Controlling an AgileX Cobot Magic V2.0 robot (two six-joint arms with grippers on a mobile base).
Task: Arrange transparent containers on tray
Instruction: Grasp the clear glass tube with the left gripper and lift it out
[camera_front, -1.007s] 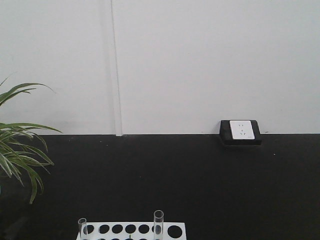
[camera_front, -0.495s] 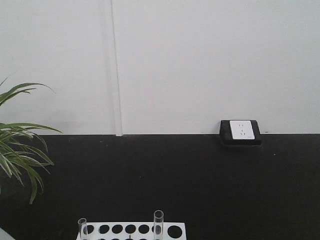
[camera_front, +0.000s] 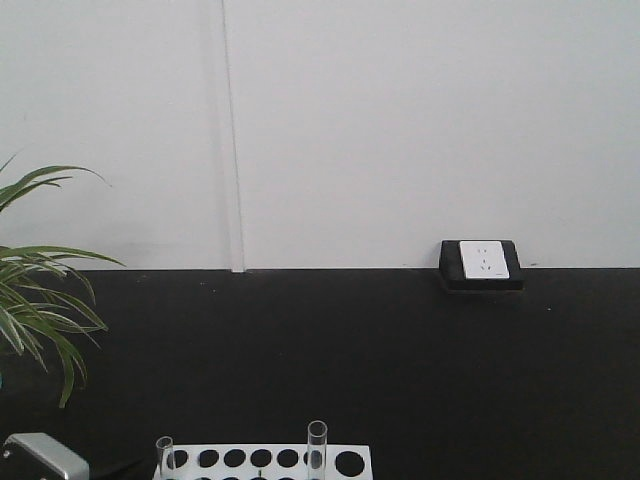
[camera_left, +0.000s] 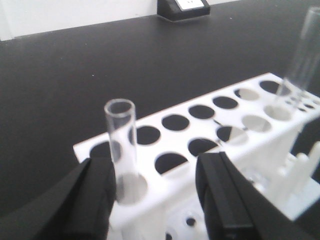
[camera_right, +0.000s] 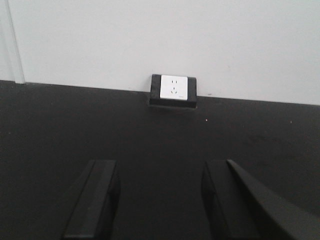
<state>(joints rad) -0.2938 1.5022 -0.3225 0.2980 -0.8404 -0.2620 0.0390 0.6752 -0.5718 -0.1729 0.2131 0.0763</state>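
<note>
Two transparent containers stand upright in a white rack (camera_front: 368, 472) with round holes, one at its left end (camera_front: 165, 455) and one further right (camera_front: 317, 443). In the left wrist view the left gripper (camera_left: 155, 170) is open around the near corner container (camera_left: 121, 145), which stands close to the left finger (camera_left: 95, 195) and well apart from the right one. The other container (camera_left: 300, 55) rises at the rack's far end. The rack's (camera_left: 150, 197) other holes hold nothing. The right gripper (camera_right: 159, 167) is open above bare black table. The tray is the white rack.
A black table top (camera_front: 400, 360) runs back to a white wall. A black-and-white socket box (camera_front: 483, 262) sits at the wall. A green plant (camera_front: 40, 290) leans in from the left. A grey arm part (camera_front: 40, 455) shows at the front view's lower left.
A grey arm part has come into the front view at the lower left, beside the rack. The rack and both containers have not moved.
</note>
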